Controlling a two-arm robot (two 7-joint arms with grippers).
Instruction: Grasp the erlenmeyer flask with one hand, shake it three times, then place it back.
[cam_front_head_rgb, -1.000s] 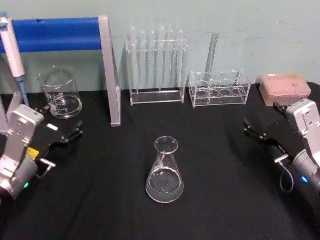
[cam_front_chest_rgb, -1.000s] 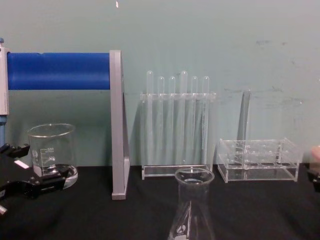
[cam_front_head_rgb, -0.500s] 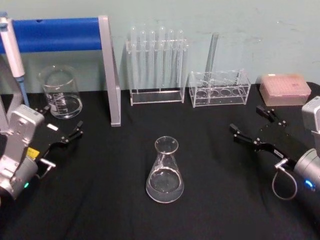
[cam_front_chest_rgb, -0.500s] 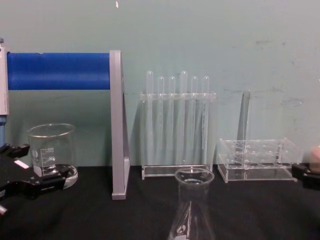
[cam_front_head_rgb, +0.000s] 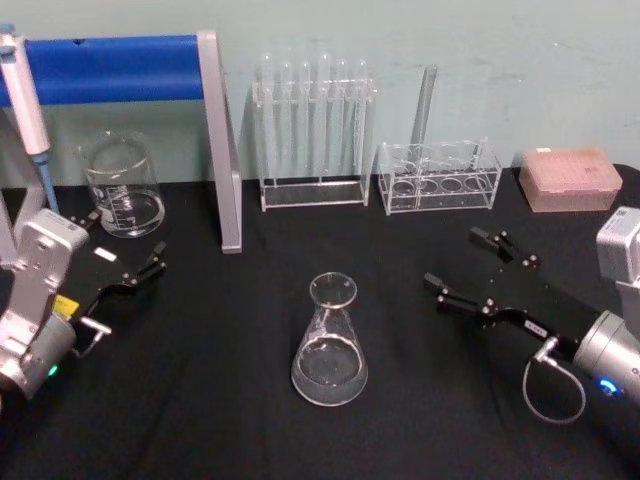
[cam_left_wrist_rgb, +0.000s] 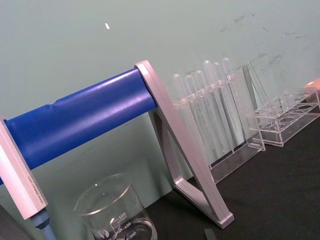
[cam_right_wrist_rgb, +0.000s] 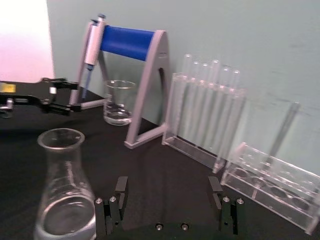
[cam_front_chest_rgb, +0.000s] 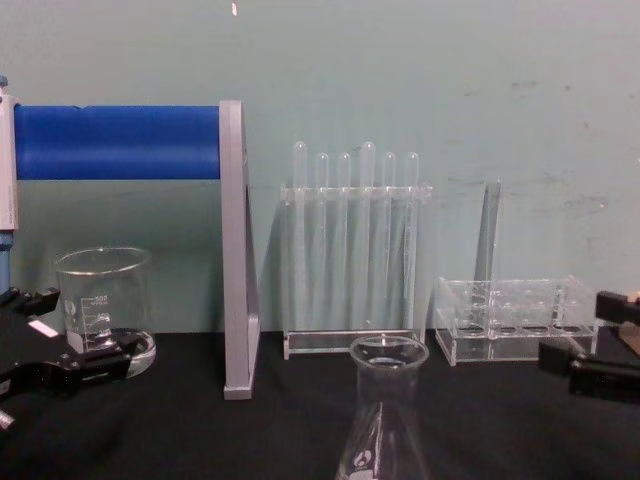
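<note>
though not yet touching anything, right tool (cam_front_head_rgb: 455, 258) open wide, low over the tabletop (cam_front_head_rgb: 200, 400), to the right of the erlenmeyer flask (cam_front_head_rgb: 330, 345) and apart from it, tips aimed toward it. step in hand, by the look of things: the reach, first part of the grasp. no lift yet, no shake yet.

erlenmeyer flask in the middle of the tabletop, in front of the test tube rack (cam_front_head_rgb: 315, 130), standing upright on its wide round base. long axis straight up and down, narrow neck and open mouth pointing up. seemingly a little clear liquid low inside.

next move, as a guess: bring the right tool closer, with the neck between the two fingers (cam_right_wrist_rgb: 120, 190) (in the right wrist view, flask off to one side of the gap, not in it), then close gently on the narrow part under the rim. smooth glass, so likely slippery. best kept upright in the shake, to keep the liquid in.

left tool (cam_front_head_rgb: 125, 240) open too, parked at the left side near the beaker (cam_front_head_rgb: 120, 185), well apart from the flask.
</note>
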